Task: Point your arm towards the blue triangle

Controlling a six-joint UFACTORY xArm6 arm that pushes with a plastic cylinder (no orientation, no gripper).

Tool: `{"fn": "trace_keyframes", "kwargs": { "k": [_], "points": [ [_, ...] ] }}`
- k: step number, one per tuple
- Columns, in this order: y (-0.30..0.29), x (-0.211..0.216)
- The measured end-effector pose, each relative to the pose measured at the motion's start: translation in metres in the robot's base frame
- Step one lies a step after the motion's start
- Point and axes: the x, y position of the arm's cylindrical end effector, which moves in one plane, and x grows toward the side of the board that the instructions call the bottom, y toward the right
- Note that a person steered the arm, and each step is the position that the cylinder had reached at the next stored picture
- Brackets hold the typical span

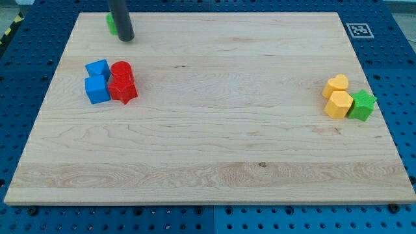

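Blue triangular block (97,67) sits below my tip (126,38), touching a blue cube (97,90). A green block (112,24) peeks from just behind the tip; this rod has no jaws.

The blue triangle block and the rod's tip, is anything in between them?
No. In the camera view, only bare wood lies between my tip and the blue triangle. A green block sits just beside the rod, not in the way.

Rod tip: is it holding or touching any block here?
Nothing held. My tip rests beside a green block at the view's top left, above the blue triangle.
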Motion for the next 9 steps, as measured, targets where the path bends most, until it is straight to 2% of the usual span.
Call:
{"fn": "trace_keyframes", "kwargs": {
  "k": [3,4,6,7,8,9],
  "points": [
    [0.004,0.002],
    [0.02,0.03],
    [0.122,0.085],
    [0.131,0.115],
    [0.084,0.085],
    [-0.012,0.048]
  ]
}}
